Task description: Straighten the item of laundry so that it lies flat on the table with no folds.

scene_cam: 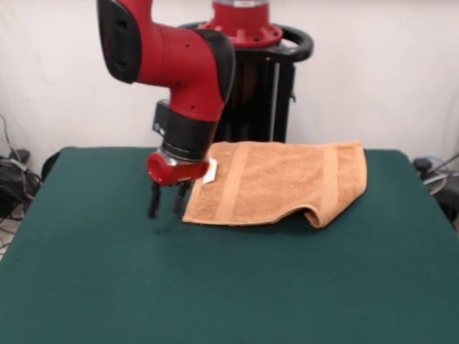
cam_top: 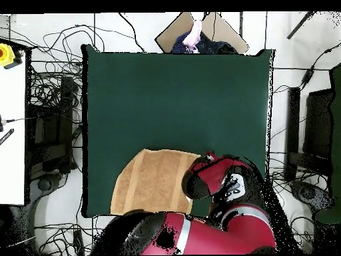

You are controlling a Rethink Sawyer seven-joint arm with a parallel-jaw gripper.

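Jaws apart and empty, we see our gripper hanging just beside the towel's corner, near its white tag. The towel lies at the table's robot-side edge, one end humped in a fold.

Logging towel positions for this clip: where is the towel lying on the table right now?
In the front view the towel lies at the table's far edge, right of centre, below the pedestal, with the hand just off its left corner.
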